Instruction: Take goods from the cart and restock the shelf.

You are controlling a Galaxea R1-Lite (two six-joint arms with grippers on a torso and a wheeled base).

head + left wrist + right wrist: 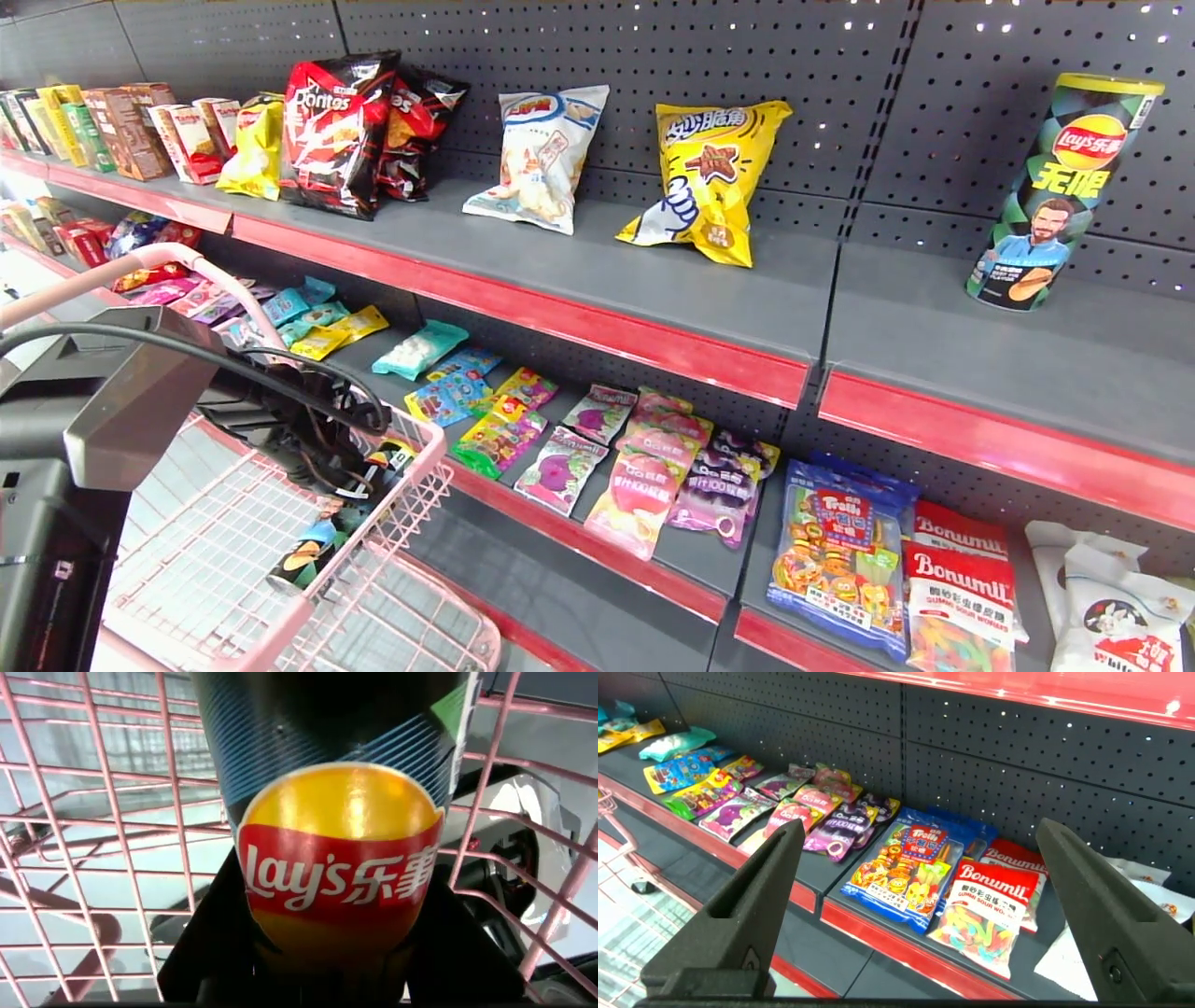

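One chip can (341, 859) clamped in left fingers (201, 961) inside cart (431, 462) | right fingers (738, 924) apart

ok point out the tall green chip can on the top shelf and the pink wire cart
tall green chip can (1064, 191), head view, middle of its label
pink wire cart (431, 446), head view, its rim corner

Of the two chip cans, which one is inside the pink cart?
The chip can low in the pink cart, on the left; the other can stands upright on the top shelf, far right.
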